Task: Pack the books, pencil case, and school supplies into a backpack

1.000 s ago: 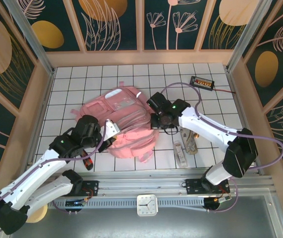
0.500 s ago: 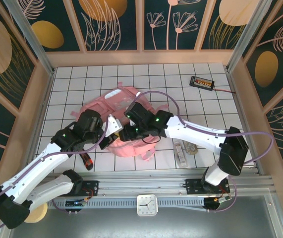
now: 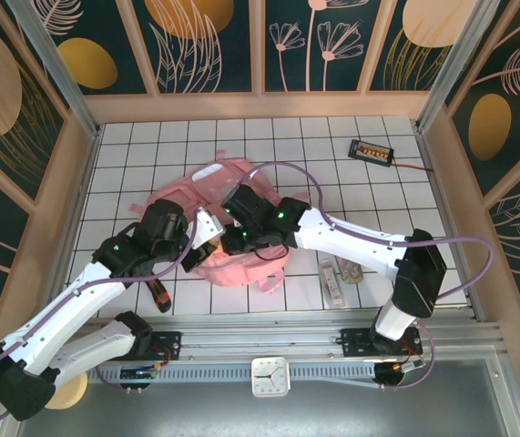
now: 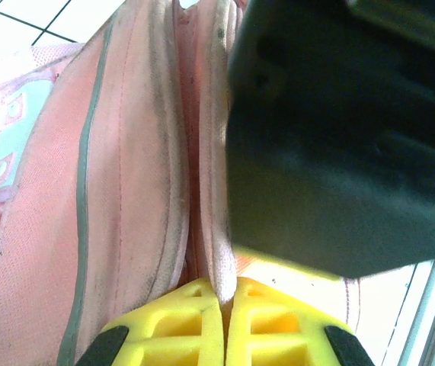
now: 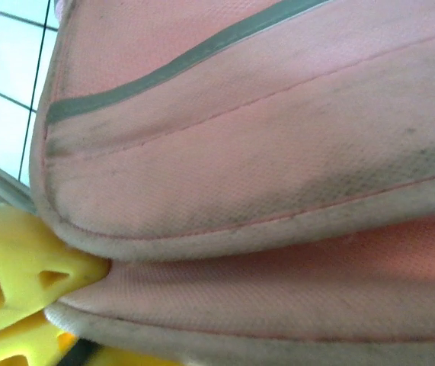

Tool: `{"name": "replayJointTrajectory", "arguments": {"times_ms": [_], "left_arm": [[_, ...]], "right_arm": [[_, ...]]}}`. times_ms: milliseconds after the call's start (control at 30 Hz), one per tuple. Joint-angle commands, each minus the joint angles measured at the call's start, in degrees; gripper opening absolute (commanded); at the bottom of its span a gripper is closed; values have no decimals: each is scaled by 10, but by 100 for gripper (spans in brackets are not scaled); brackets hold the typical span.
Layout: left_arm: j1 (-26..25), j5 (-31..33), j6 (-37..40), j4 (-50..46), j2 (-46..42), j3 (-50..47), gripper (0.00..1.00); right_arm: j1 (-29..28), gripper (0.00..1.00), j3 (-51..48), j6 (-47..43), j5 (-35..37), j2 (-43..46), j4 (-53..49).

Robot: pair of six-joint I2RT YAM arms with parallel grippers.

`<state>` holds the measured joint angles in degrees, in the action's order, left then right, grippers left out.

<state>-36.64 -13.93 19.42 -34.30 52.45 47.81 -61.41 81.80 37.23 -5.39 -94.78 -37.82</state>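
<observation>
The backpack [image 3: 241,267] lies on the tiled table [image 3: 150,146] between the two arms, partly covered by them. The left gripper [image 4: 225,324] has its yellow fingers together, pinching a fold of the backpack's pink rim. The right gripper [image 5: 72,293] sits close beside it, its jaws closing on a pink fabric edge of the backpack too. To the right, apart from the backpack, the ruler [image 3: 332,279] and the cord bundle [image 3: 351,267] lie side by side; a small black box [image 3: 372,151] sits near the far right corner
</observation>
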Motion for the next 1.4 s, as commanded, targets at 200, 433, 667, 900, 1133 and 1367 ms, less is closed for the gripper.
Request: {"name": "replayJointTrajectory", "arguments": {"times_ms": [200, 433, 667, 900, 1133, 1367], "left_arm": [[-6, -19, -2, 47, -28, 42, 0], [-6, 58, 28, 14, -43, 32, 0], [-6, 94, 35, 0, -75, 5, 0], [-5, 99, 55, -28, -98, -14, 0], [-5, 43, 42, 4, -112, -14, 99], [-5, -9, 2, 53, -83, 17, 99]], "right_arm": [[12, 0, 2, 26, 116, 10, -69], [29, 0, -18, 14, 194, 43, -213], [149, 0, -107, -54, 175, 93, -157], [242, 0, -94, -130, 156, 56, -102], [181, 0, 10, -124, 119, 35, -141], [111, 0, 90, -95, 66, 23, -168]]}}
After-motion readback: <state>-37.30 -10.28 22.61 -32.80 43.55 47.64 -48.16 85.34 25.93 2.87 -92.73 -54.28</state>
